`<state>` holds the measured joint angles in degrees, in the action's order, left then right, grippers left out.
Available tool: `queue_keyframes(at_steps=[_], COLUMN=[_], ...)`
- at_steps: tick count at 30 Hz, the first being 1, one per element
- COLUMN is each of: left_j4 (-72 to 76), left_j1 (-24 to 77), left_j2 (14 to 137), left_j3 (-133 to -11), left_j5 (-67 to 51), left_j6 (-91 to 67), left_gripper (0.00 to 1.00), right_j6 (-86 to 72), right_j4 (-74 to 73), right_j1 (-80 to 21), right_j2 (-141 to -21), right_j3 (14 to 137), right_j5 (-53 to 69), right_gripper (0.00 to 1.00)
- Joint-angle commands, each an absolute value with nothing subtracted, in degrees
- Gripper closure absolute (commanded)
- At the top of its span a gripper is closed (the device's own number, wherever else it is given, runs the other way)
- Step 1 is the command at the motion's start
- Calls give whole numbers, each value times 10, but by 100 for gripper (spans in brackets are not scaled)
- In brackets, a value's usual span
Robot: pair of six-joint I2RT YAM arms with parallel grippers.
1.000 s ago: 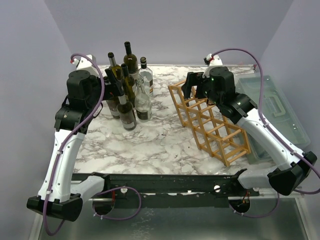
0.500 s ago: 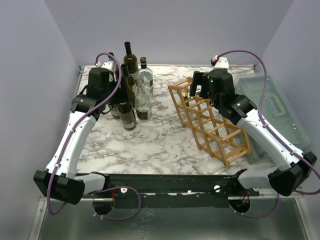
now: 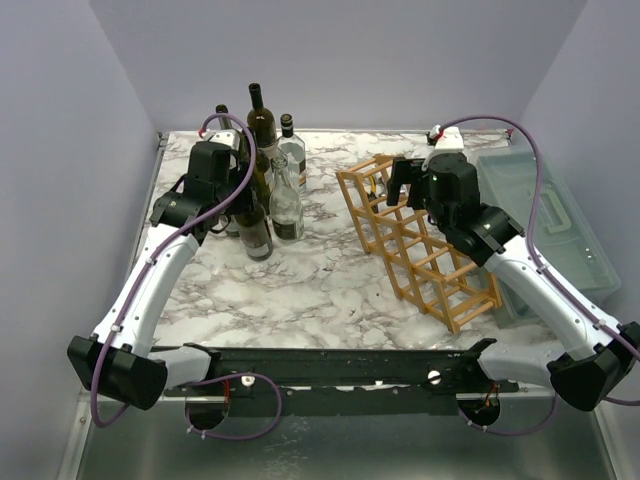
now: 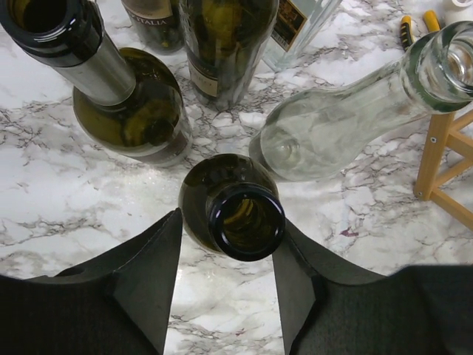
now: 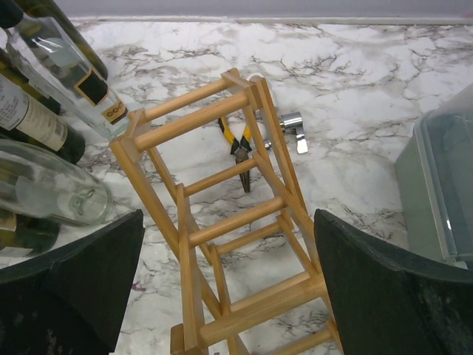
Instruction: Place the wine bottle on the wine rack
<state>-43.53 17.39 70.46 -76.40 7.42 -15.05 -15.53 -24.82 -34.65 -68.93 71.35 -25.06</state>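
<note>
Since a second ago the left arm has moved slightly right and down at the bottle cluster at far left. The left gripper [image 4: 230, 220] was spread wide then; now it has narrowed around the neck of a dark green wine bottle [image 4: 222, 194]. One finger [image 4: 151, 277] sits on each side, but I can't tell if they clamp it. The bottle stands upright on the marble table [image 3: 300, 290], left of the wine rack [image 3: 443, 290] and not on it. The right arm has shifted slightly right. The right gripper [image 5: 229, 288] is unchanged, released and spread wide above the rack's far end, holding nothing. The rack, the other bottles and the lidded plastic box [image 3: 560, 235] have not moved. The top view hides the neck behind the arm; only the left wrist view shows the fingers flanking it, with a clear glass bottle [image 4: 332, 122] just right. The right wrist view shows yellow-handled pliers [image 5: 238, 144] and a silvery metal piece [image 5: 293, 126] on the table beyond the rack.
</note>
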Motion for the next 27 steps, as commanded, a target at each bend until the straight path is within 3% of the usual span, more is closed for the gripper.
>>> queue_keyframes(at_steps=[1,15,27], left_j4=[-440,-450,-454], left_j1=[178,178,178], left_j2=[718,695,667], left_j3=[-766,-762,-778], left_j5=[104,66,-49], left_j6=[-132,-128,-147], left_gripper=[51,99,100], right_j6=[-119,-113,-92], right_j4=[-223,-182,-129], right_j1=[-344,-361,-482], right_j2=[-664,-705,-750], right_j3=[703,703,688], right_j5=[-188,37,52], right_gripper=[0,0,1])
